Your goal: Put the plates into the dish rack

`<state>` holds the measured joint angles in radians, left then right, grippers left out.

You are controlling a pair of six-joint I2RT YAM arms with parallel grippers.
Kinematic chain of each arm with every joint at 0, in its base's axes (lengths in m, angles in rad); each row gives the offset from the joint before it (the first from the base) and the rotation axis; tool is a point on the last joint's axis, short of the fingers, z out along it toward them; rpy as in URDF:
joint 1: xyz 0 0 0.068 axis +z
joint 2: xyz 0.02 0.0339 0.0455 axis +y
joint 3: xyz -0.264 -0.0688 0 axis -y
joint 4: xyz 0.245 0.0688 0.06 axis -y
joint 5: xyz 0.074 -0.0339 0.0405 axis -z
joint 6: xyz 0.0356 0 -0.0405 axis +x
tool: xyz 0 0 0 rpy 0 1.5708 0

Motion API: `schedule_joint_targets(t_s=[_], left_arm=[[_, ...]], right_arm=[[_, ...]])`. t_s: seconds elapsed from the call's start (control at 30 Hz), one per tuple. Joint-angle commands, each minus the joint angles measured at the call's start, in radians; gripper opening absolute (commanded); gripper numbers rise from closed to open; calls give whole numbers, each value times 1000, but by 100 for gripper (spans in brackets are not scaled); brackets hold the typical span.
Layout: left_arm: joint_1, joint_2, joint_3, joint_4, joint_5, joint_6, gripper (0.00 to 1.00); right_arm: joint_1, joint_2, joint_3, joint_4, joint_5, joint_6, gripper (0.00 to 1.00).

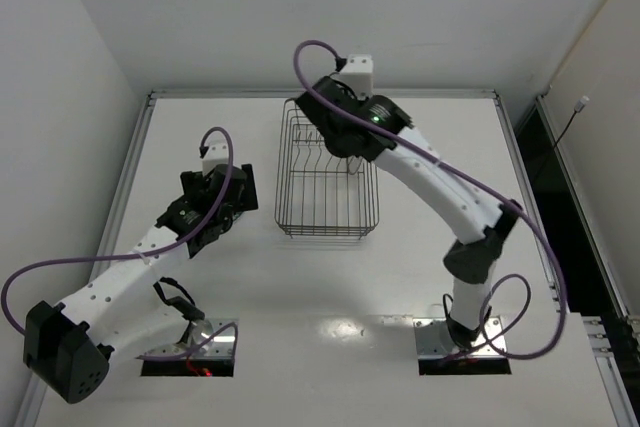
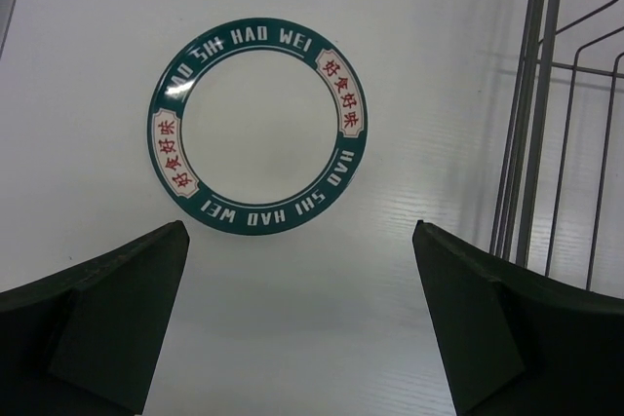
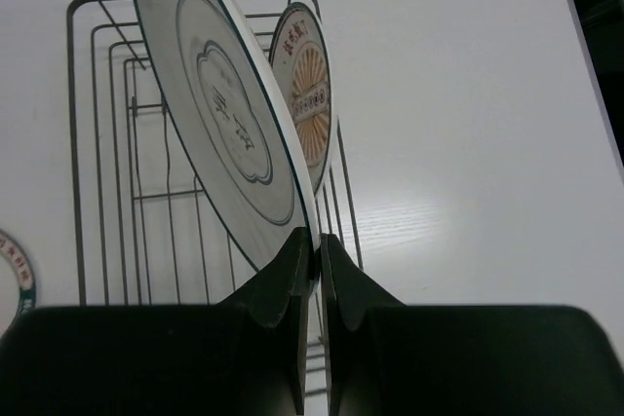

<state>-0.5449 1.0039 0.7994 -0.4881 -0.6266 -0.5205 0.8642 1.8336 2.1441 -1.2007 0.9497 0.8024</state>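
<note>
In the right wrist view my right gripper (image 3: 317, 236) is shut on the rim of the dark-rimmed plate (image 3: 224, 114) with the grey wavy motif. It holds that plate on edge and tilted over the dish rack (image 3: 97, 143). Just behind it, the plate with the orange sunburst centre (image 3: 307, 94) stands upright in the rack. Whether the held plate touches the tines is hidden. From above, the rack (image 1: 327, 182) sits mid-table with the right arm (image 1: 375, 127) over its far end. My left gripper (image 2: 298, 231) hangs open above bare table, left of the rack.
A third round plate (image 2: 258, 129), white with a green lettered rim, lies flat on the table ahead of the left gripper. The rack's wire side (image 2: 531, 114) runs close on that gripper's right. Walls enclose the table on three sides.
</note>
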Motion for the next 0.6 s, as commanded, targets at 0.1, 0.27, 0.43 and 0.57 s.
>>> schedule_joint_targets(t_s=[0.1,0.27,0.43,0.57], left_arm=[[-9,-34,38,-24,-85,-44,100],[-9,-47,29,-33,-104,-44,100],[-9,-16,38,-24,-104,-44,100],[-9,-16,38,-33,-104,-44,100]], right_arm=[[-100,165,203,70,94,-89,0],[-169,174,86,148,18,-89,0],[-188,227,-4,217,-48,-100,0],[-188,263,-50,237,-58,-100,0]])
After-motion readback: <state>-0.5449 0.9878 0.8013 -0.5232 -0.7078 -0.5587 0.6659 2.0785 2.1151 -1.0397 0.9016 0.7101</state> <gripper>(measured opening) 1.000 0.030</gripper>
